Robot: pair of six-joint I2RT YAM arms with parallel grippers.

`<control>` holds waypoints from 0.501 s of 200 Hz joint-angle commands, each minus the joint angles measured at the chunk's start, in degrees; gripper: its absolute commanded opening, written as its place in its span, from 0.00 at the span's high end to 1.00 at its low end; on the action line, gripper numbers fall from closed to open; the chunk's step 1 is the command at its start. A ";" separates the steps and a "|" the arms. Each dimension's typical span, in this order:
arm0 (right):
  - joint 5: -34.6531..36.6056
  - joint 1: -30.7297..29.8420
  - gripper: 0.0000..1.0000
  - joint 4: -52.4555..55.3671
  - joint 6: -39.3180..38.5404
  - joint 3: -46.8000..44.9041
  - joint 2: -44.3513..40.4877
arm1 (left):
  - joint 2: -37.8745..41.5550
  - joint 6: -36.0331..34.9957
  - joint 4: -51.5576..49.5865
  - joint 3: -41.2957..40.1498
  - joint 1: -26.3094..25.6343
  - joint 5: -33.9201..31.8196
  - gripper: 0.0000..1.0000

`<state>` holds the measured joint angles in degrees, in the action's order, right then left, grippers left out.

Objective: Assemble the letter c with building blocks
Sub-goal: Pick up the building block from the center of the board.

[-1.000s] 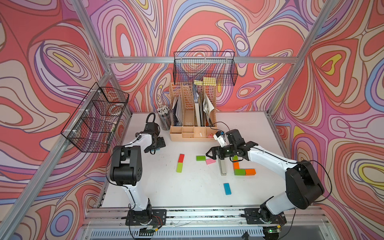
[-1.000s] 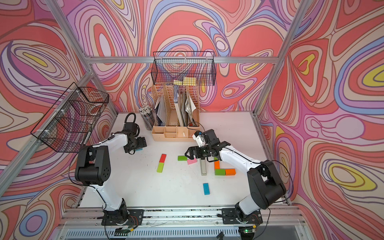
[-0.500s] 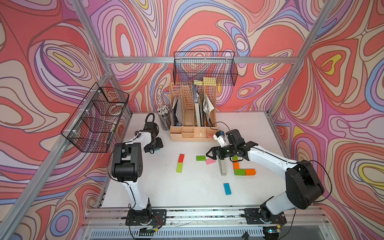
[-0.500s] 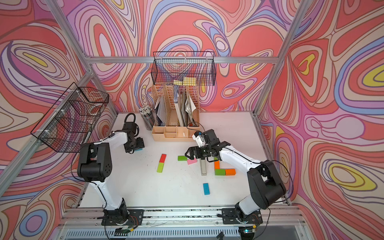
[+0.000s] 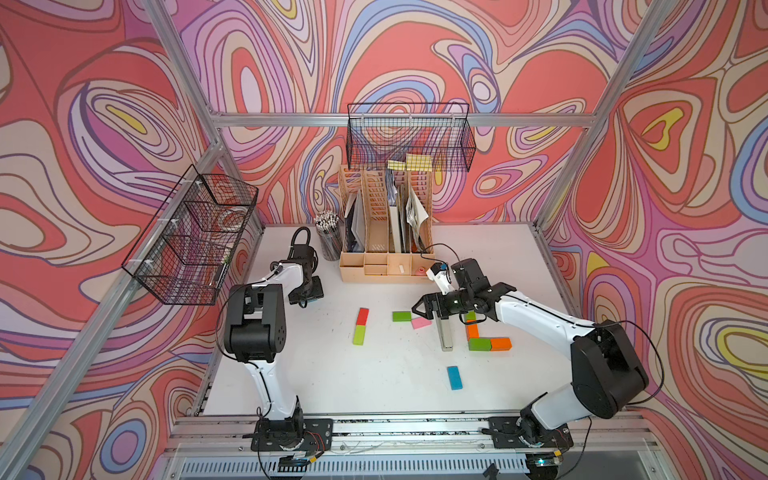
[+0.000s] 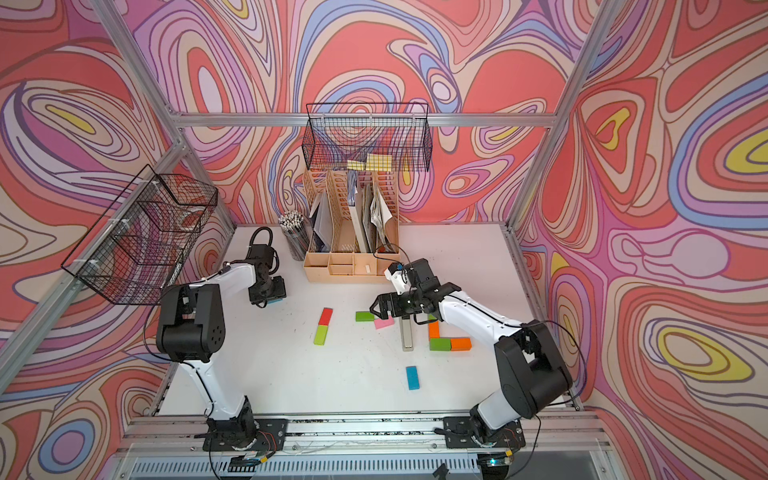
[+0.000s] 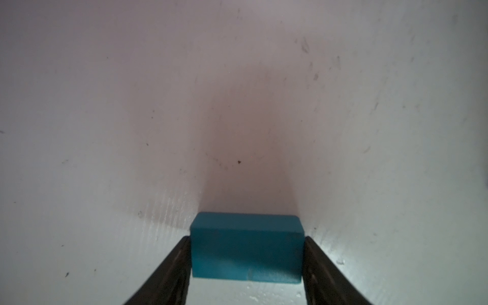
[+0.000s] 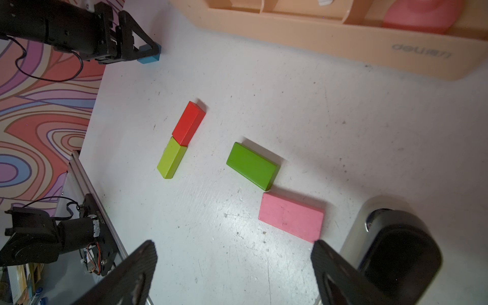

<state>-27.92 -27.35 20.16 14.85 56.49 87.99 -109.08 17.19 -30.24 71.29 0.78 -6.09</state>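
The blue block [image 7: 245,248] is gripped squarely by the left tool [image 7: 247,237] on the surface [image 7: 105,105]; it should be lifted straight, without twisting. The right tool [image 8: 232,245] is spread open.

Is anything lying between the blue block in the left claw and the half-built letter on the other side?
Yes. On the way to the half-built letter lie a red block, a green block, a pink block and the stapler; the right gripper hovers there too.

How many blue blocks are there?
2. A gripped blue block sits between the left gripper's fingers at far left; a loose blue block lies alone near the front. Arms could hide more.
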 commanded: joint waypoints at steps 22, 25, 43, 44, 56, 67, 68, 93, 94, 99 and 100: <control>-0.12 -0.24 0.05 0.32 -0.70 0.64 -0.25 | -2.19 -1.02 -1.21 0.81 0.80 -0.18 0.38; -0.12 -0.24 0.05 0.32 -0.73 0.57 -0.21 | -2.23 -1.02 -1.22 0.81 0.88 -0.16 0.38; -0.03 -0.24 0.05 0.40 -0.79 0.60 -0.29 | -2.26 -0.94 -1.14 0.78 0.98 0.07 0.35; -0.03 -0.24 0.05 0.40 -0.79 0.57 -0.28 | -2.23 -0.98 -1.14 0.78 0.98 0.05 0.35; -0.05 -0.24 0.05 0.40 -0.79 0.55 -0.43 | -2.23 -0.84 -1.14 0.71 1.14 0.02 0.32; 0.08 -0.24 0.05 0.40 -0.79 0.56 -0.49 | -2.11 -0.84 -1.14 0.61 1.16 0.03 0.31; 0.07 -0.24 0.05 0.40 -0.79 0.56 -0.51 | -2.11 -0.84 -1.14 0.61 1.16 0.02 0.31; 0.14 -0.24 0.05 0.40 -0.70 0.48 -0.67 | -2.11 -0.75 -1.11 0.52 1.25 0.04 0.28; 0.10 -0.24 0.05 0.40 -0.70 0.51 -0.64 | -2.15 -0.75 -1.17 0.52 1.25 0.03 0.27; 0.07 -0.24 0.05 0.40 -0.70 0.53 -0.64 | -2.12 -0.75 -1.14 0.47 1.25 0.05 0.27; 0.06 -0.24 0.05 0.40 -0.70 0.54 -0.63 | -2.16 -0.75 -1.14 0.49 1.25 0.03 0.27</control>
<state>-27.90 -27.35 20.18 14.63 56.49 87.99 -110.04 16.91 -30.17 71.59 1.61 -5.82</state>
